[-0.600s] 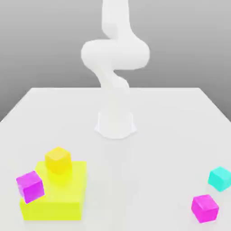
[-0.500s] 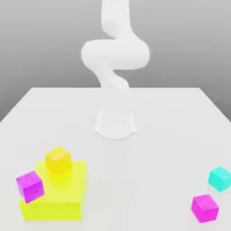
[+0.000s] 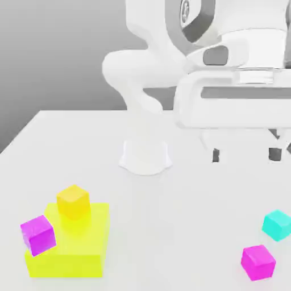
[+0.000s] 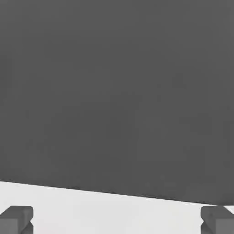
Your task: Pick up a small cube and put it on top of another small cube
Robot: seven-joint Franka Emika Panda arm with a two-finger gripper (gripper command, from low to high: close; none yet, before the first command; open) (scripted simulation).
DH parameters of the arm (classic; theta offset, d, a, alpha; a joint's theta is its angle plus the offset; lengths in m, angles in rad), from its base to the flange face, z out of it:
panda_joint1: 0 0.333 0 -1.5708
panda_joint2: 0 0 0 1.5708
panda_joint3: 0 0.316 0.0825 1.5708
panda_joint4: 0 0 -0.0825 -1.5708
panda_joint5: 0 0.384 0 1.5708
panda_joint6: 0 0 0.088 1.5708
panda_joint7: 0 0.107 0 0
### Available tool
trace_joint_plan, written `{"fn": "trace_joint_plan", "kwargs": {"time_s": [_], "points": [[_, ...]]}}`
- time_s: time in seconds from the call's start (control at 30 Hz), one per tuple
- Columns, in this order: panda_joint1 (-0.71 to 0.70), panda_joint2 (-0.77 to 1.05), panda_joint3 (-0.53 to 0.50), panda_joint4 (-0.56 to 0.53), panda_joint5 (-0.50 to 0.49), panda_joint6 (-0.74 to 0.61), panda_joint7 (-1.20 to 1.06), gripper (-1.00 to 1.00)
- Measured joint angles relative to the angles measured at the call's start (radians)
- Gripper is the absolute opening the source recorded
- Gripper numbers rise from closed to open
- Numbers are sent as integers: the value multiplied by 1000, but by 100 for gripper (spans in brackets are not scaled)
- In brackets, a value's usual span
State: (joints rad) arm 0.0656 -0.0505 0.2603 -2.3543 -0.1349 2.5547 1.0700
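Observation:
The small hot-pink cube (image 3: pixel 258 262) lies on the white table near the front, at the exterior view's right. A cyan cube (image 3: pixel 277 225) of the same size sits just behind it, apart from it. My gripper (image 3: pixel 245 154) hangs open well above both cubes and further back, with its dark fingertips (image 3: pixel 216 154) spread wide and nothing between them. In the hand view the gripper (image 4: pixel 116 221) also stands open, with the grey backdrop and a strip of table ahead of it.
A large yellow block (image 3: pixel 68 244) rests at the front on the exterior view's left. A small orange-yellow cube (image 3: pixel 73 201) sits on it, and a more violet magenta cube (image 3: pixel 38 234) leans at its corner. The arm's white base (image 3: pixel 145 154) stands mid-table.
The hand with its open fingers has come into the exterior view at the upper right, where only the arm's upright links showed before. None of the cubes has moved.

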Motion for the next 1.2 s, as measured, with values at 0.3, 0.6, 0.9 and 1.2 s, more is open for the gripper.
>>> {"fn": "trace_joint_plan", "kwargs": {"time_s": [0.3, 0.6, 0.9, 1.2], "points": [[107, 327, 25, -24, -65, 111, 123, 0], [189, 533, -55, 11, -153, 250, 199, -100], [130, 374, 4, -30, -66, 136, 139, -100], [-164, 51, -181, -209, 18, -1, 194, -100]]}}
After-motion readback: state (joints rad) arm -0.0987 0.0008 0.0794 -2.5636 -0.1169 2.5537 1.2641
